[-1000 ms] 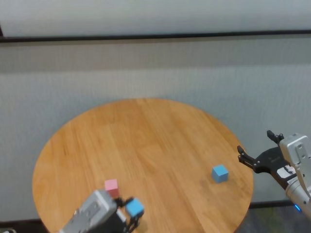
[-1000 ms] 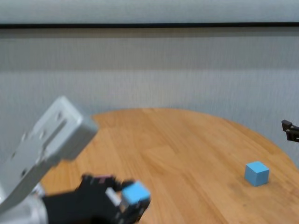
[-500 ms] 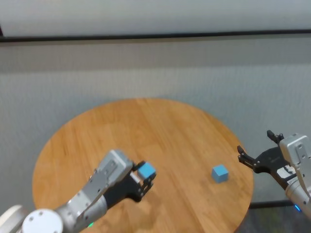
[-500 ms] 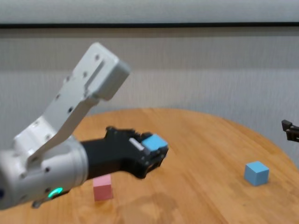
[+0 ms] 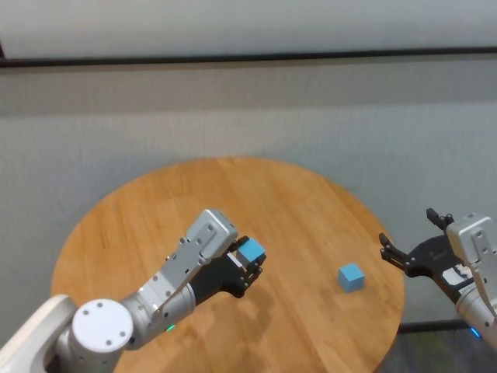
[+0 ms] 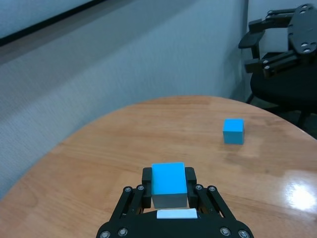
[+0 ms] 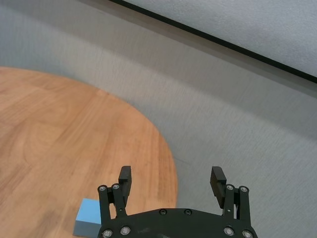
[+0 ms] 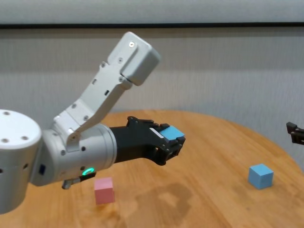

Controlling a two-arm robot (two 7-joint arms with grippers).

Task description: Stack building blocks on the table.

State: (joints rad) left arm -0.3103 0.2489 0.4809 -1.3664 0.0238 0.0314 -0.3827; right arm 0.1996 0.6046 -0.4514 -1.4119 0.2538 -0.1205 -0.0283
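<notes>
My left gripper is shut on a light blue block, held in the air over the middle of the round wooden table. The left wrist view shows this block clamped between the fingers. A second light blue block rests on the table at the right, also in the chest view. The pink block sits on the table under my left arm; the head view hides it. My right gripper hangs open and empty just past the table's right edge, beside that second blue block.
A grey wall with a dark rail runs behind the table. In the left wrist view a black office chair stands beyond the table's right side. Bare tabletop lies between the pink block and the right blue block.
My left arm has lifted the blue block from the near left by the pink block and carried it forward and right, toward the table's middle. The right arm has not moved.
</notes>
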